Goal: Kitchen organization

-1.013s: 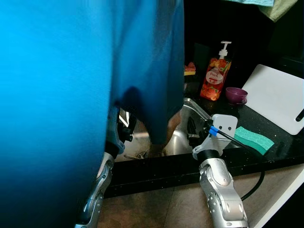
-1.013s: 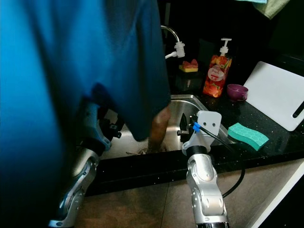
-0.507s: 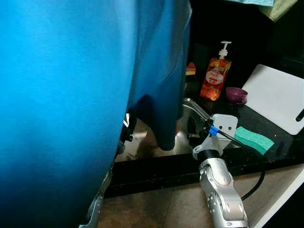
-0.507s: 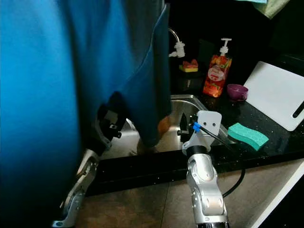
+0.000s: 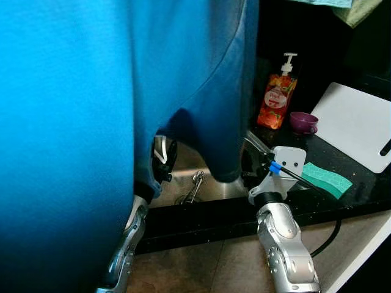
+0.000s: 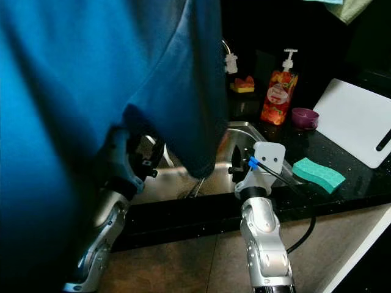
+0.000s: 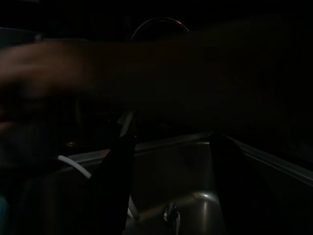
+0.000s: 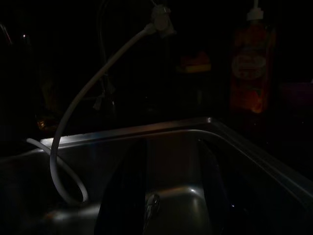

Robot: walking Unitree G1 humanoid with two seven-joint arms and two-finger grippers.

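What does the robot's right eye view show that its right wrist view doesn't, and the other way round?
Right eye view: a person in blue clothing leaning over the sink, plus the green sponge, purple cup and white cutting board on the dark counter.

Right wrist view: the right pincer with its two black fingers apart over the basin, and a white hose looping down into it.

Both: the orange soap bottle, the steel sink and a metal utensil lying in it.
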